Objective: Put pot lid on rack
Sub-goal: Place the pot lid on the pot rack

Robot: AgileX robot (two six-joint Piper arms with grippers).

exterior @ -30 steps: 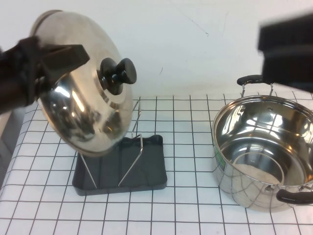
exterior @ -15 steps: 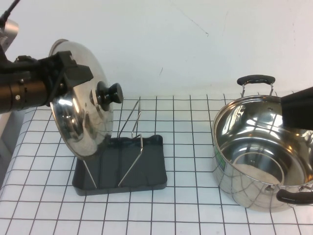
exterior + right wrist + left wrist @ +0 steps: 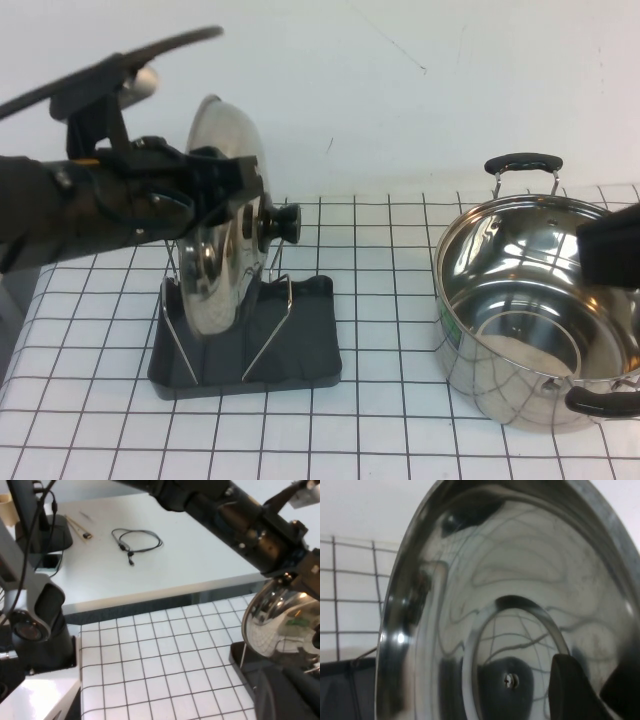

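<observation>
The shiny steel pot lid (image 3: 222, 262) hangs almost edge-on between the silver wire uprights of the black rack (image 3: 300, 350), its lower rim still above the tray. Its black knob (image 3: 284, 222) points towards the pot. My left gripper (image 3: 238, 192) is shut on the lid's upper rim. In the left wrist view the lid's underside (image 3: 485, 610) fills the picture, with one dark finger (image 3: 568, 687) lying across it. The lid (image 3: 280, 622) and the rack (image 3: 248, 667) also show in the right wrist view. My right gripper (image 3: 612, 250) hangs over the pot at the right edge.
A deep steel pot (image 3: 520, 330) with two black handles stands on the checked cloth at the right. The left arm (image 3: 80, 205) reaches in from the left above the table. A grey table with a cable (image 3: 137, 539) lies beyond.
My left gripper has carried the lid right and down, turning it edge-on into the rack's wires. The right gripper has sunk lower at the right edge.
</observation>
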